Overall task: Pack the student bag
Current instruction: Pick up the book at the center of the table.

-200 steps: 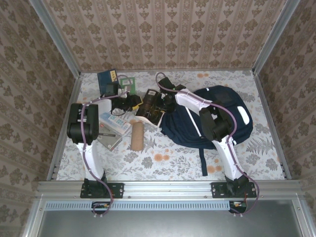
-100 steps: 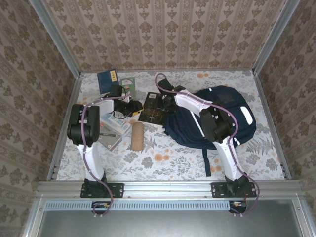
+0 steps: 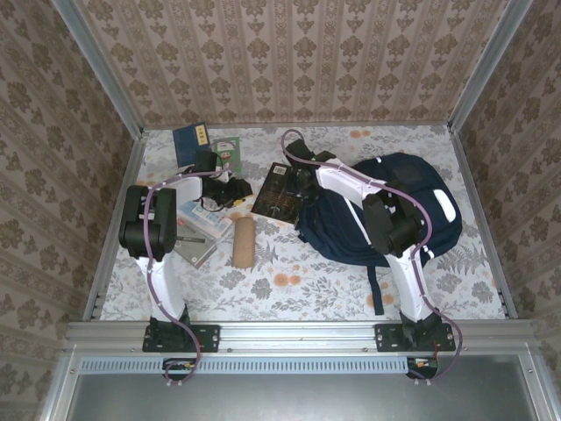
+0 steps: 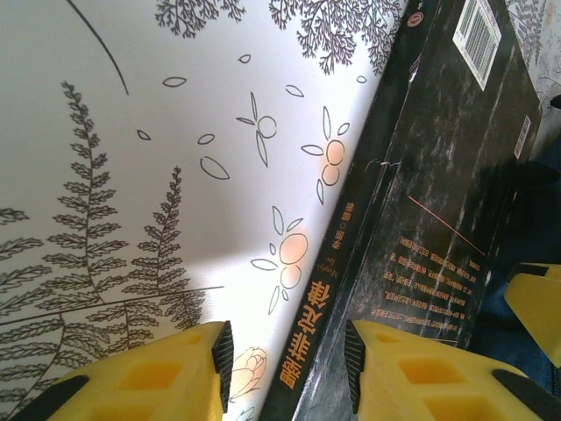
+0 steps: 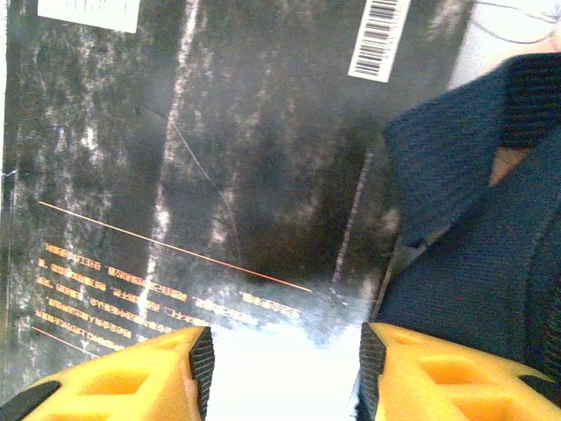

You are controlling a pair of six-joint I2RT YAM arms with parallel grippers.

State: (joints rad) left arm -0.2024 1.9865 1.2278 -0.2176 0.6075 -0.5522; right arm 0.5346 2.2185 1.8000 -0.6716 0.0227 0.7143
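Observation:
The student bag [image 3: 399,210], navy blue, lies on the right half of the table; its fabric [image 5: 491,263] covers the right edge of a black book [image 5: 219,149]. The book [image 3: 279,195], with orange lettering on its spine [image 4: 320,298], lies tilted just left of the bag. My right gripper [image 5: 285,360] hovers over the book's right edge, open, its pads clear of the cover. My left gripper [image 4: 287,351] is open too, at the book's left side [image 3: 232,189], with the spine running between its fingers without touching the pads.
Left of the book lie a cardboard tube [image 3: 243,241], a white and blue box [image 3: 203,217] and a grey notebook [image 3: 195,250]. A blue book [image 3: 189,139] and a green item [image 3: 230,147] sit at the back left. A bag strap [image 3: 375,285] trails toward the near edge.
The right arm has moved right, and the bag and the black book have shifted right with it. Its jaws have widened. The left gripper has stayed close to the book's left side.

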